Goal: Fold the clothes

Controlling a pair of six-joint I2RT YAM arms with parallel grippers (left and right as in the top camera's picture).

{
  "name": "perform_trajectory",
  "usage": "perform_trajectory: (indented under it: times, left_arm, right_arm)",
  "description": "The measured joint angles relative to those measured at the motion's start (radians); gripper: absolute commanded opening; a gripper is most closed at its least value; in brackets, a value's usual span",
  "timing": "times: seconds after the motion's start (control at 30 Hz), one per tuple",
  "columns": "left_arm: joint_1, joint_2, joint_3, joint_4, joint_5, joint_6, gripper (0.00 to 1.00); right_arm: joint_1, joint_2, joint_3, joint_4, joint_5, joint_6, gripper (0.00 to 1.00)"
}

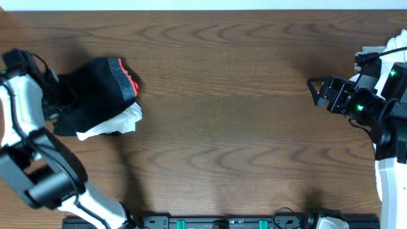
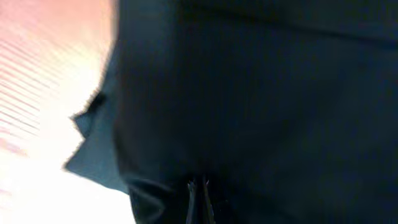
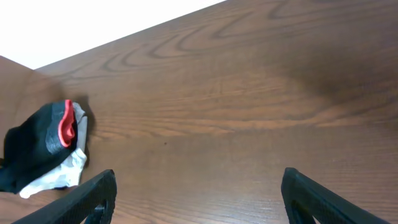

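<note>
While the right gripper (image 1: 313,93) hangs wide open and empty, well apart across the table (image 1: 222,127), the clothes (image 1: 95,89) lie bunched against the clenched left gripper (image 2: 198,198), waistband (image 1: 124,79) end pointing away from it, though whether it pinches cloth I cannot tell.
</note>
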Motion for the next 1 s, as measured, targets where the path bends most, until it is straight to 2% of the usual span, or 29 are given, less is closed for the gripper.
perform_trajectory:
  times: [0.13,0.17,0.2,0.23,0.4,0.6,0.67,0.73,1.0]
  left_arm:
    - [0.000,0.006,0.000,-0.008,-0.013,-0.005,0.10]
    - [0.000,0.001,0.004,-0.019,-0.013,-0.008,0.17]
    - [0.000,-0.004,0.011,-0.034,-0.014,-0.011,0.28]
    - [0.000,-0.009,0.021,-0.054,-0.012,-0.014,0.33]
    - [-0.015,-0.077,0.151,-0.210,0.012,-0.028,0.41]
    - [-0.148,-0.354,0.307,-0.310,0.047,0.030,0.50]
    - [-0.219,-0.466,0.323,-0.336,0.068,0.049,0.57]
    - [-0.275,-0.569,0.328,-0.367,0.077,0.068,0.98]
    - [-0.322,-0.785,0.330,-0.437,0.086,0.079,0.98]
  right_arm:
    - [0.000,0.000,0.000,0.000,0.000,0.000,0.82]
    - [0.000,0.000,0.000,0.001,0.000,0.000,0.83]
    - [0.000,0.000,0.000,0.003,0.000,0.000,0.83]
    - [0.000,0.000,0.000,0.008,0.000,0.000,0.83]
    - [0.000,0.000,0.000,0.129,-0.041,-0.006,0.84]
    - [0.000,-0.005,0.000,0.357,-0.200,-0.020,0.89]
    - [0.006,-0.016,0.000,0.369,-0.238,-0.013,0.95]
    - [0.023,-0.029,0.000,0.337,-0.258,-0.002,0.99]
    - [0.138,-0.042,0.000,0.236,-0.211,-0.013,0.99]
